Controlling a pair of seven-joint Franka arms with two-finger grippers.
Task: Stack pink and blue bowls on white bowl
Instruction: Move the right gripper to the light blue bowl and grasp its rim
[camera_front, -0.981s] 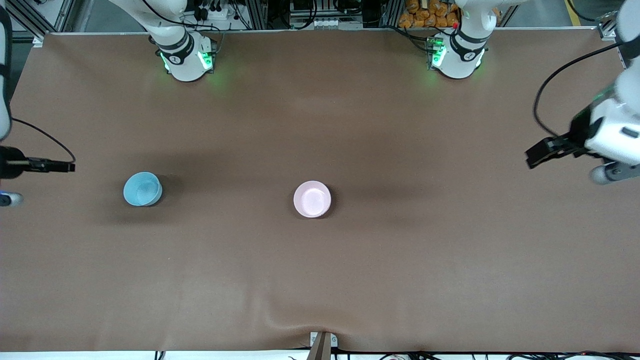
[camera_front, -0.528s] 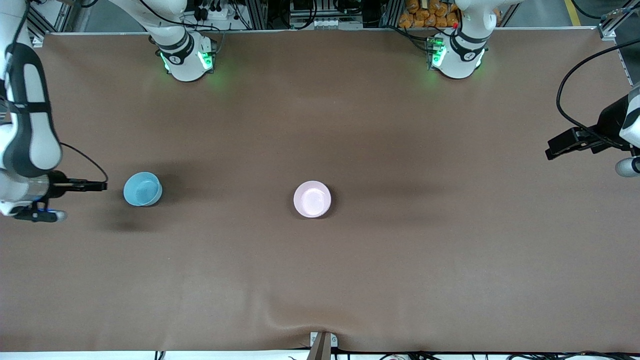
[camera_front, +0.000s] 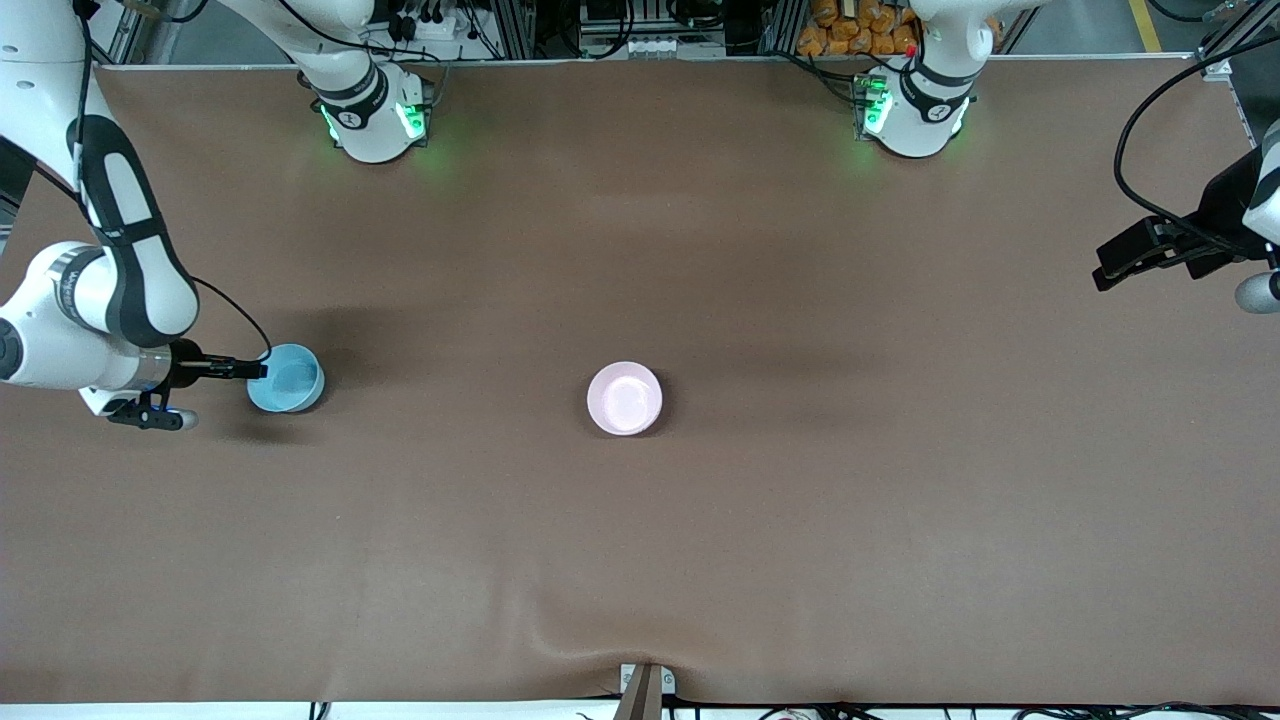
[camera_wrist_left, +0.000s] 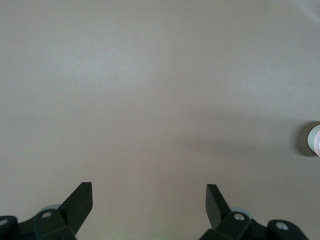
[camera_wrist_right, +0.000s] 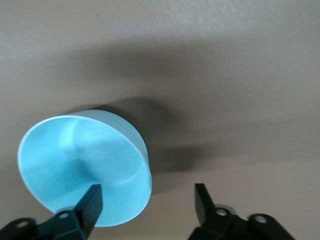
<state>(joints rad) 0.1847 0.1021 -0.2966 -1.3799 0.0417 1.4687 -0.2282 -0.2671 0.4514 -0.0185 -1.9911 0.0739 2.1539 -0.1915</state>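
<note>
The pink bowl (camera_front: 624, 398) sat mid-table, seemingly nested on the white bowl, which was barely visible; the blue bowl (camera_front: 286, 377) lay toward the right arm's end. The right gripper (camera_front: 250, 369) straddled its rim with fingers spread; light, rigid and smooth, it likely wanted a rim pinch. The left gripper (camera_front: 1110, 272) waited wide open over its own table end.

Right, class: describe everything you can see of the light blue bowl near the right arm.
The small round light blue bowl looks smooth, plain and empty, standing upright on the brown table toward the right arm's end. The right gripper sits at its rim, one finger over the inside, one outside, open and not clamped.
</note>
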